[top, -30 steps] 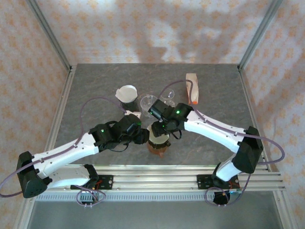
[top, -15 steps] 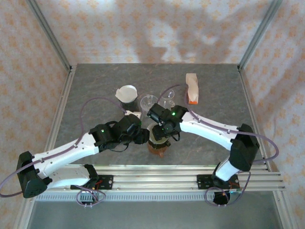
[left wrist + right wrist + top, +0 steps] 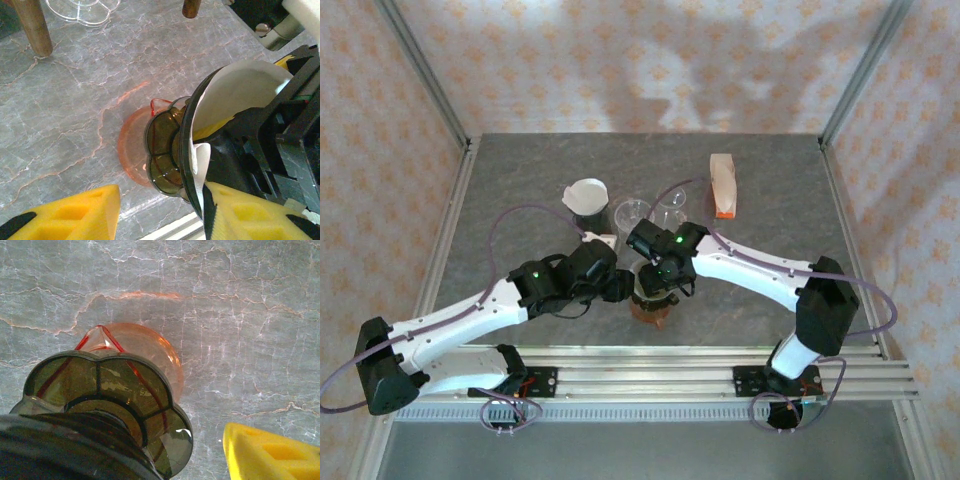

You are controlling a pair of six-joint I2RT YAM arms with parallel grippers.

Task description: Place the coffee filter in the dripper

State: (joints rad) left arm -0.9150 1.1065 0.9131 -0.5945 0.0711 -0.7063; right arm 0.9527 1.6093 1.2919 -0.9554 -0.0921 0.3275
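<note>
A smoky dark dripper [image 3: 165,150] with a scalloped base sits on an orange glass carafe [image 3: 131,155] at the table's front centre [image 3: 650,305]. The white coffee filter [image 3: 240,95] lies inside the dripper, and one flap of it folds over the near rim. My left gripper [image 3: 162,192] is open; its right finger touches that flap and its left finger stands well clear of the dripper. My right gripper [image 3: 660,278] reaches into the dripper from above, open. One of its yellow fingers [image 3: 265,450] hangs outside the dripper [image 3: 110,390], apart from the wall; the other is hidden.
A second dripper holding a white filter [image 3: 586,195] stands behind on the left. Beside it are two clear glasses [image 3: 632,212] [image 3: 670,208]. A packet of filters [image 3: 722,185] lies at the back right. Metal frame posts edge the table.
My right gripper has moved slightly lower over the dripper, its jaws a touch wider. The left arm has stayed still.
</note>
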